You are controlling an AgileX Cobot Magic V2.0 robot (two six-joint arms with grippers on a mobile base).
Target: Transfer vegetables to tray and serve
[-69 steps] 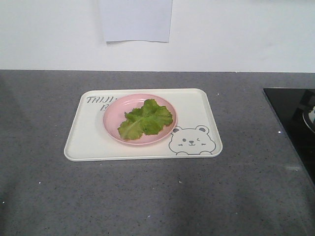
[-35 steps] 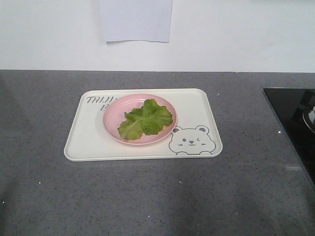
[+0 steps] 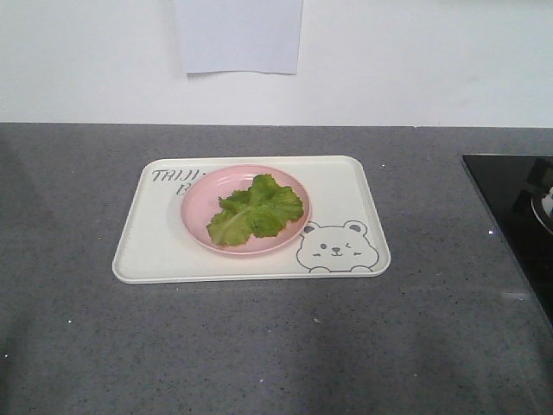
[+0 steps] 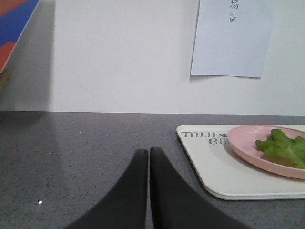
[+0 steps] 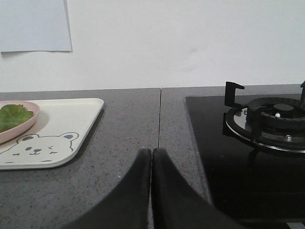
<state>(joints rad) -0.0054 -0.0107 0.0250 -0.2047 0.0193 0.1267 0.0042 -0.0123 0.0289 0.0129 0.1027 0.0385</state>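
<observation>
The vegetables (image 3: 257, 209) are green crinkly lettuce leaves lying in a round pink plate (image 3: 200, 203), which stands on the cream tray (image 3: 346, 194) with a bear face. From the left wrist, the vegetables (image 4: 285, 147) and the tray (image 4: 228, 176) lie to the right of my left gripper (image 4: 149, 151), which is shut and empty over the grey counter. My right gripper (image 5: 152, 151) is shut and empty too, with the tray (image 5: 71, 119) and the vegetables (image 5: 12, 116) off to its left. Neither gripper shows in the front view.
A black gas hob (image 3: 514, 207) with a burner and pan support (image 5: 271, 119) sits at the counter's right end. A sheet of paper (image 3: 238, 35) hangs on the white wall behind. A seam (image 5: 159, 114) runs through the grey counter.
</observation>
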